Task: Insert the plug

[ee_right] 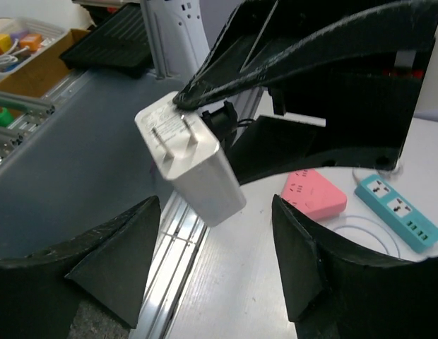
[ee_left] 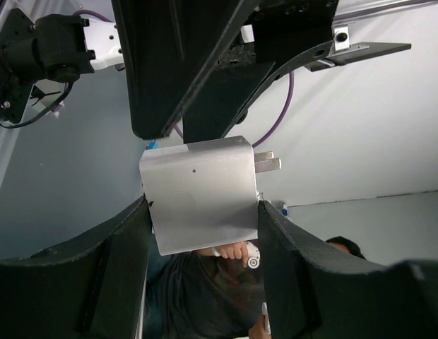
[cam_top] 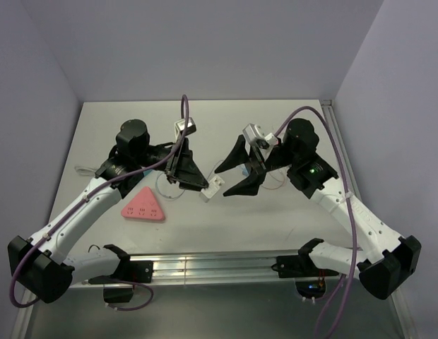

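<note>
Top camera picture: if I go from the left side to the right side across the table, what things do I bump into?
Pink power strip → left gripper, which is holding the next thing → white plug → right gripper, open around the plug's far end.

Item count: one white plug, one pink triangular power strip, one blue power strip. Robot arms: two, namely the left arm and the right arm.
</note>
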Controlling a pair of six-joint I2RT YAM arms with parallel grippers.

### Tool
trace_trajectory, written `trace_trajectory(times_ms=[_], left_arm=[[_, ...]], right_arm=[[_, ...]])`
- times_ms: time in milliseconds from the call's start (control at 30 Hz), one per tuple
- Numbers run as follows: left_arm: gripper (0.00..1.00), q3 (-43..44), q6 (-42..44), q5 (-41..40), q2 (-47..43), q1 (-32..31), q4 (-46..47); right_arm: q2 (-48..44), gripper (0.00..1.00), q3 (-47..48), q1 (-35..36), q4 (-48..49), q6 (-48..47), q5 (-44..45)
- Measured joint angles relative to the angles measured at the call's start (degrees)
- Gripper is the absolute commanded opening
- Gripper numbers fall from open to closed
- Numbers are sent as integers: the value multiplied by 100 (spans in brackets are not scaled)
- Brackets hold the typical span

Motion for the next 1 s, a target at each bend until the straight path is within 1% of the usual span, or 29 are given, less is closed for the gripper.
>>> trace_trajectory(times_ms=[100, 233, 467, 500, 533, 600, 633, 667, 700, 733, 767, 800, 833, 900, 933, 1000], left_arm=[[0, 2, -4, 0, -4, -42, 37], [0, 0, -4, 0, -4, -61, 59], [0, 0, -4, 44, -4, -70, 76], [0, 0, -4, 57, -4, -70, 74], [0, 0, -4, 85, -2, -72, 76], [0, 0, -52, 149, -4, -83, 74], [0, 0, -105, 199, -4, -87, 74], [0, 0, -120, 232, -4, -90, 85], [0, 2, -131, 256, -9, -92, 87], [1, 2, -140, 271, -9, -90, 90], [8, 2, -140, 282, -9, -90, 92], [20, 2, -136, 284, -9, -83, 83], [50, 2, -133, 289, -9, -79, 68], [75, 2, -96, 275, -9, -55, 13], [99, 9, -4, 269, -9, -24, -26], [99, 48, 192, 142, -9, 103, -223]], right_arm=[[192, 69, 210, 157, 35, -13, -9], [319, 61, 297, 361, 111, -9, -98], [535, 54, 496, 531, 63, -146, -417], [568, 52, 533, 553, 20, -186, -455], [605, 46, 588, 573, -33, -243, -501], [682, 37, 706, 621, -175, -448, -610], [728, 26, 793, 640, -284, -575, -671], [774, 18, 876, 664, -442, -682, -706], [817, 1, 957, 680, -592, -785, -732], [881, 0, 1075, 686, -817, -922, -774], [938, 0, 1174, 691, -1029, -1086, -807], [986, 0, 1261, 693, -1259, -1246, -826], [1027, 0, 1351, 693, -1491, -1410, -841], [1062, 0, 1464, 695, -1843, -1657, -841], [1064, 0, 1497, 695, -1980, -1727, -826], [1064, 0, 1521, 704, -2184, -1718, -822]])
